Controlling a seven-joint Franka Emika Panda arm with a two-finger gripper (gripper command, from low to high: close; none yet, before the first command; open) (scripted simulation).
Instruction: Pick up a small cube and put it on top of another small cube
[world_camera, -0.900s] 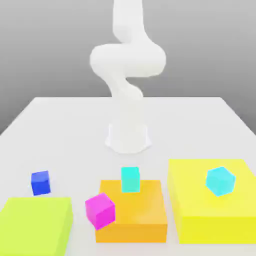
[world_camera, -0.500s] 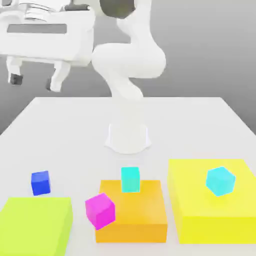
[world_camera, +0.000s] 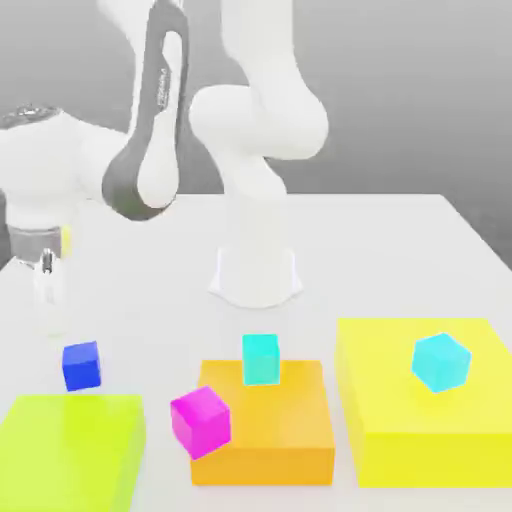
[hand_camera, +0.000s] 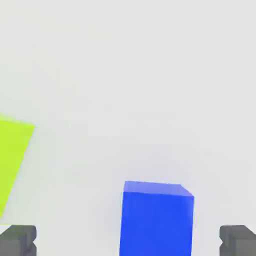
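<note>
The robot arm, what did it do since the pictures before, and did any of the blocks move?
The arm swung over and came down at the exterior view's left. Its open gripper now hangs by the blue cube, which sits below the fingertips untouched. Nothing was grabbed or let go. The blue cube, the sky-cyan cube, the turquoise cube and the pink cube all stayed put.

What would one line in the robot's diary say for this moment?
phase: approach | gripper: open, empty, above blue cube | blue cube: on table, not yet lifted | target: sky-cyan cube on yellow block
</note>
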